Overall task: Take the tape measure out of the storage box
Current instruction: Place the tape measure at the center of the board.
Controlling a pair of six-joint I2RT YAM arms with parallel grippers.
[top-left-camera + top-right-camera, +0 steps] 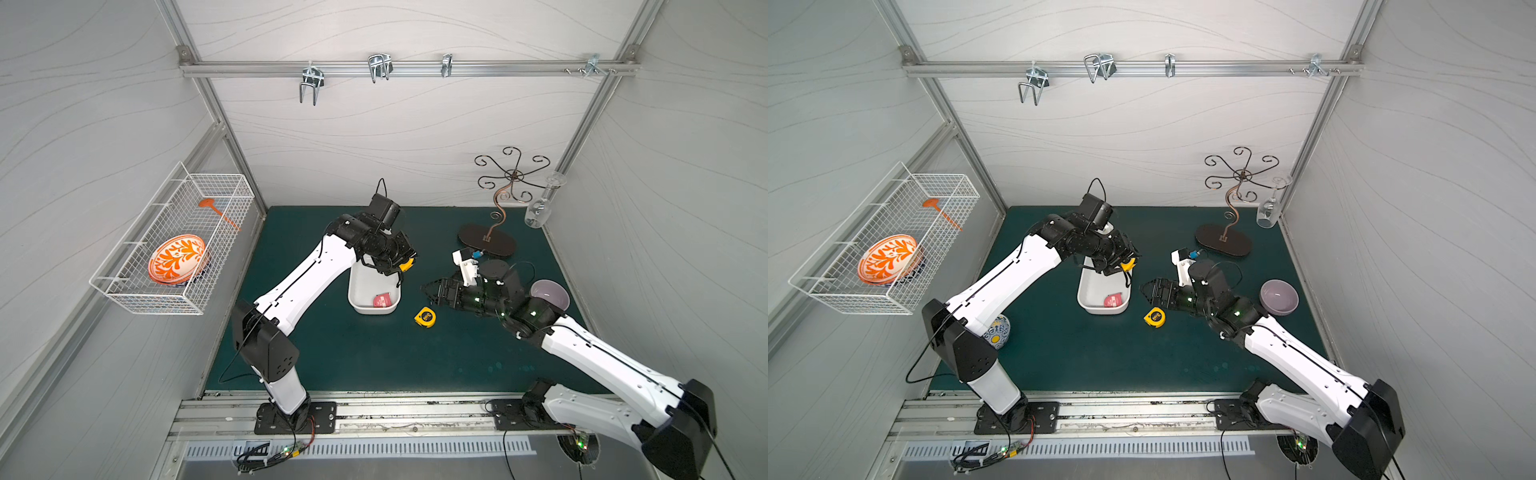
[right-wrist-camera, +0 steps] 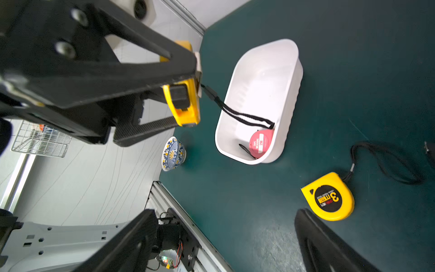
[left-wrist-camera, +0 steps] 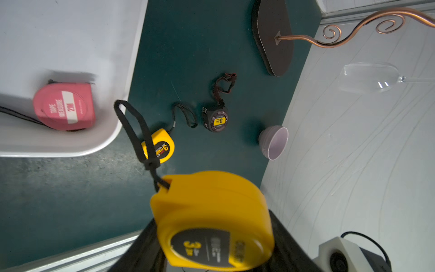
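My left gripper (image 1: 401, 266) is shut on a yellow tape measure (image 3: 211, 219), holding it in the air above the far right rim of the white storage box (image 1: 360, 286). Its black strap (image 2: 244, 116) hangs down over the box. A pink tape measure (image 1: 381, 300) lies inside the box at its near end. A second yellow tape measure (image 1: 425, 317) lies on the green mat to the right of the box. A black tape measure (image 3: 215, 120) lies farther right. My right gripper (image 1: 428, 293) is open and empty, high over the mat just beyond that yellow one.
A lilac bowl (image 1: 549, 294) sits beside my right arm. A copper glass rack on a dark oval base (image 1: 486, 243) stands at the back right, with a wine glass hanging from it. A blue patterned bowl (image 1: 998, 330) is at the near left. A wire basket (image 1: 174, 241) hangs on the left wall.
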